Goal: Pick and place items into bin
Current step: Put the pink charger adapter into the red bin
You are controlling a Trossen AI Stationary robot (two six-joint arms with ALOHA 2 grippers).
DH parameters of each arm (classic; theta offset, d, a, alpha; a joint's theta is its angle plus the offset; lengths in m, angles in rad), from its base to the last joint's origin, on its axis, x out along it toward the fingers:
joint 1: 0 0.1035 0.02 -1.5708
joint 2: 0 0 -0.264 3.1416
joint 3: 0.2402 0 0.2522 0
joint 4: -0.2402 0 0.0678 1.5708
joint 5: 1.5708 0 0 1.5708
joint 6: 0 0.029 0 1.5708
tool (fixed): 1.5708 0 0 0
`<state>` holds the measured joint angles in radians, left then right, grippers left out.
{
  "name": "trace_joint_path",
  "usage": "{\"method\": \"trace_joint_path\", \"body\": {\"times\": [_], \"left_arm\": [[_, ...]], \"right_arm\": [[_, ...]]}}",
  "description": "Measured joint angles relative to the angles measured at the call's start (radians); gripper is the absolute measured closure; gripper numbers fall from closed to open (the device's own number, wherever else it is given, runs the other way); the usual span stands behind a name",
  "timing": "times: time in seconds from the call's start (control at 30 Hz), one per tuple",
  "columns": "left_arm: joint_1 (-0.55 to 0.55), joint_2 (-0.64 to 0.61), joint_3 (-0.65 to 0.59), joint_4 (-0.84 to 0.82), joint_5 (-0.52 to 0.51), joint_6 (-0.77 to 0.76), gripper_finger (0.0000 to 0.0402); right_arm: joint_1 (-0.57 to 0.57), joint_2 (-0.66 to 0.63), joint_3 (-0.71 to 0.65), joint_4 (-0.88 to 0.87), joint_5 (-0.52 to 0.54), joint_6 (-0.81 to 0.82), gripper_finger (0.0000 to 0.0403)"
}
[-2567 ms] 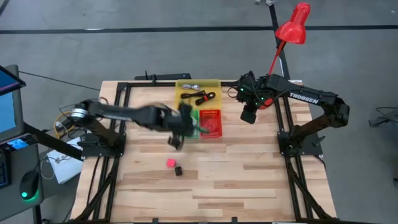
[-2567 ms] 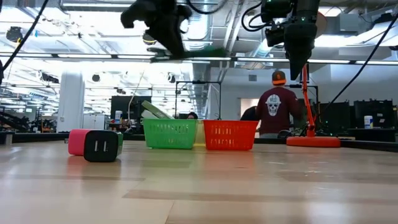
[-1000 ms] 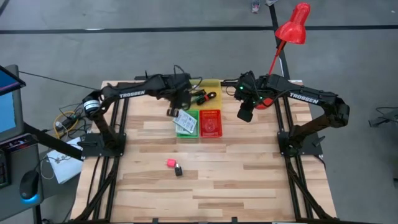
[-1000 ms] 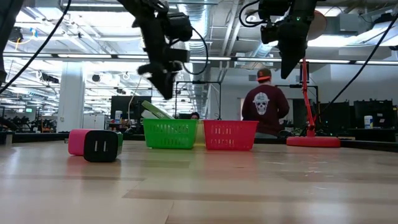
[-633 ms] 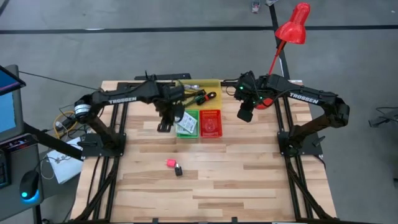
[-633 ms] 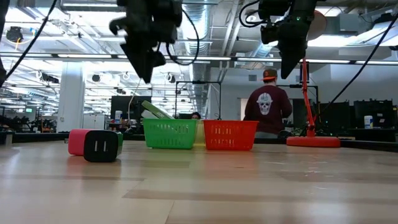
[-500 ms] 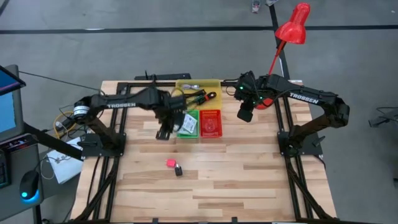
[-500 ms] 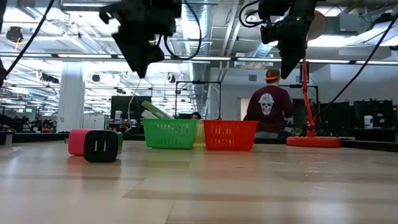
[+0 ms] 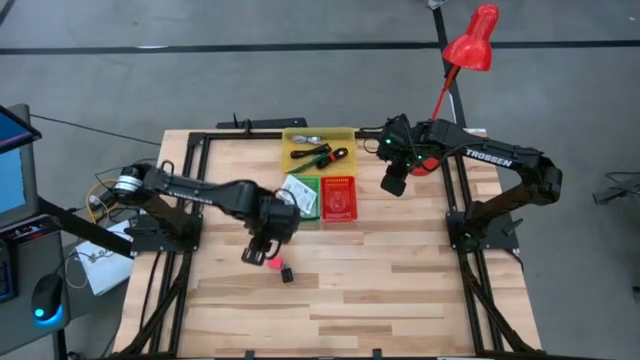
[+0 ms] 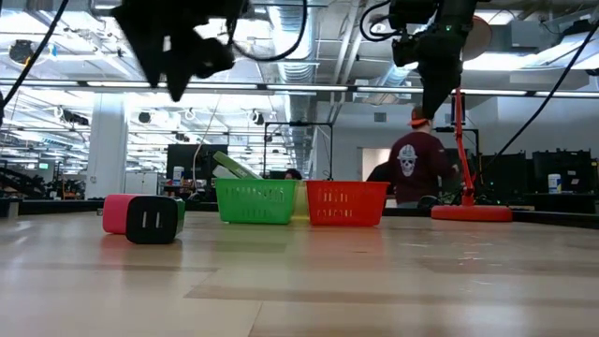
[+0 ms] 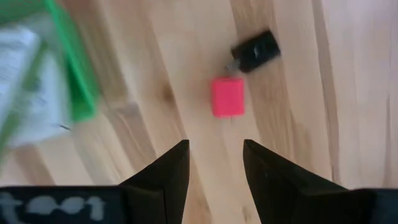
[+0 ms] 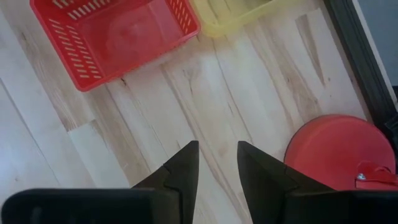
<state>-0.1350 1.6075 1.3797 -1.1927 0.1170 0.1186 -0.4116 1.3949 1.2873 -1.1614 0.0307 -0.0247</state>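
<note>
Mid-table, left gripper [image 9: 256,253] hovering with fingers spread, empty, just at 10 o'clock of pink block [image 9: 273,262]; black piece [image 9: 287,273] touching block at 4 o'clock. Block looking small, rigid, light: pinching flat sides. Right gripper [image 9: 394,185] waiting, parted, at 3 o'clock of red bin [image 9: 339,181].

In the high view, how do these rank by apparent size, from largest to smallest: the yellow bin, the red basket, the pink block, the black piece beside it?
1. yellow bin
2. red basket
3. pink block and black piece: both tiny and look about alike, and the left gripper partly overlaps the pink block, so I do not rank them.
</note>
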Motion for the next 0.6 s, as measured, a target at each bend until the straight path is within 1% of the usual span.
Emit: {"method": "trace_joint_path", "body": {"times": [0.1, 0.2, 0.3, 0.43, 0.53, 0.6], "left_arm": [[-0.033, -0.035, -0.083, -0.008, -0.021, -0.050, 0.0263], [-0.060, -0.105, -0.202, 0.058, -0.062, -0.093, 0.0263], [-0.076, -0.204, -0.324, 0.197, -0.100, -0.139, 0.0263], [-0.087, -0.318, -0.466, 0.431, -0.127, -0.211, 0.0263], [-0.098, -0.362, -0.545, 0.569, -0.126, -0.242, 0.0263], [-0.109, -0.366, -0.580, 0.624, -0.124, -0.263, 0.0263]], "right_arm": [[0.014, 0.000, 0.000, 0.000, 0.000, 0.006, 0.0298], [0.038, 0.000, 0.000, 0.000, -0.001, 0.006, 0.0298], [0.064, 0.000, 0.000, 0.002, -0.001, 0.002, 0.0298], [0.092, 0.000, 0.000, 0.025, -0.001, 0.001, 0.0298], [0.108, 0.000, 0.000, 0.049, 0.000, 0.001, 0.0298], [0.116, 0.000, 0.000, 0.056, 0.000, 0.001, 0.0298]]}}
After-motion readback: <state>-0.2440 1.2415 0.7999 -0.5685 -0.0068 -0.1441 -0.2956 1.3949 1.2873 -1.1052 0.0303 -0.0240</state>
